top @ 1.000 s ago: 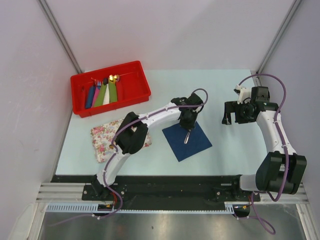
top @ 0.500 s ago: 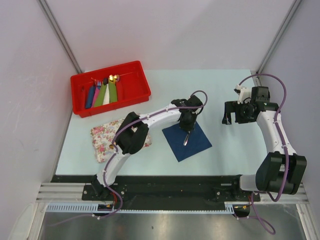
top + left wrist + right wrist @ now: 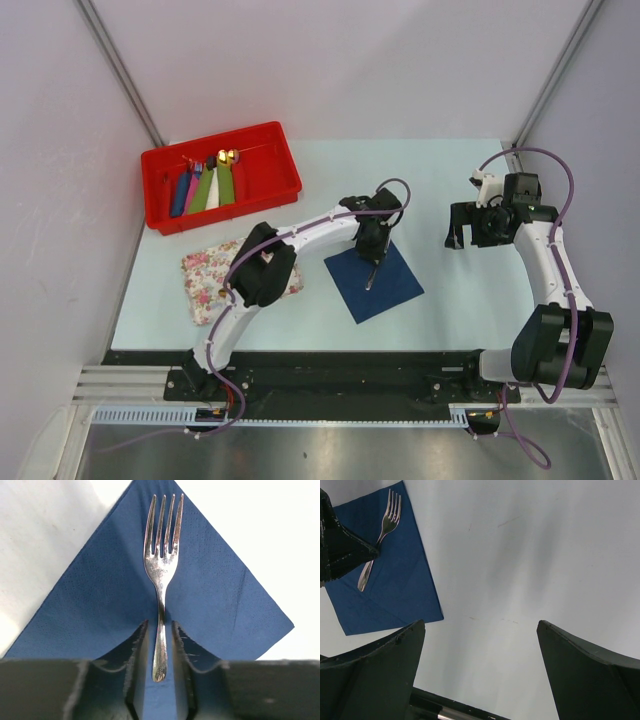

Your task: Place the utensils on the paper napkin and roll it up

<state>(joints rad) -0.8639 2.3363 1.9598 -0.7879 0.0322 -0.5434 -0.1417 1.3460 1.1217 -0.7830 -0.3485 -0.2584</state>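
Note:
The navy paper napkin [image 3: 385, 285] lies flat as a diamond in the middle of the table. The silvery fork [image 3: 371, 277] lies on it, tines pointing to the far side. In the left wrist view the fork [image 3: 161, 565] rests on the napkin [image 3: 100, 605]. My left gripper [image 3: 370, 252] [image 3: 160, 626] straddles the handle's end, jaws slightly apart with a gap on each side. My right gripper [image 3: 458, 238] [image 3: 480, 630] is wide open and empty, hovering right of the napkin [image 3: 395, 590]. Gold spoon heads are in view in the red bin.
A red bin [image 3: 160, 215] at the back left holds several coloured napkin rolls [image 3: 205, 187] with gold tips. A pink-flowered tray [image 3: 205, 280] lies at the near left, partly under my left arm. The right wrist view shows bare table beneath the right gripper.
My left gripper has shifted slightly left and back over the napkin; the fork lies nearly where it was. The right arm has not moved.

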